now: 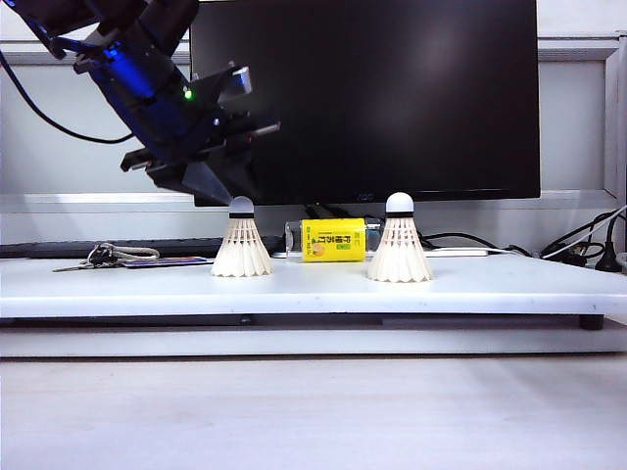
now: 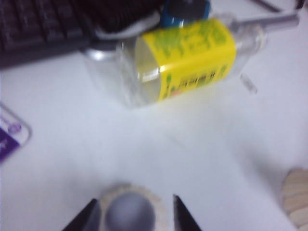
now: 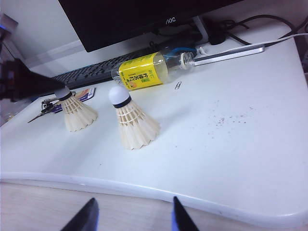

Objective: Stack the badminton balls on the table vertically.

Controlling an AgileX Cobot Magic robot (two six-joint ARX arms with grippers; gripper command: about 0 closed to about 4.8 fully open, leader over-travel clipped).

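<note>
Badminton balls upright on table, apart: left one under left gripper, jaws spread astride cork tip; right one free; right gripper jaws spread, off table edge

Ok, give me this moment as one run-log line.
left hand: straddling left shuttlecock cork, grip unclear | right hand: open, off table | right shuttlecock: upright, unstacked

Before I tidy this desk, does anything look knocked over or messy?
The yellow-labelled bottle lies on its side near the monitor, and dark specks dot the table. Both shuttlecocks stand upright; the left gripper is at the left one's cork.
</note>
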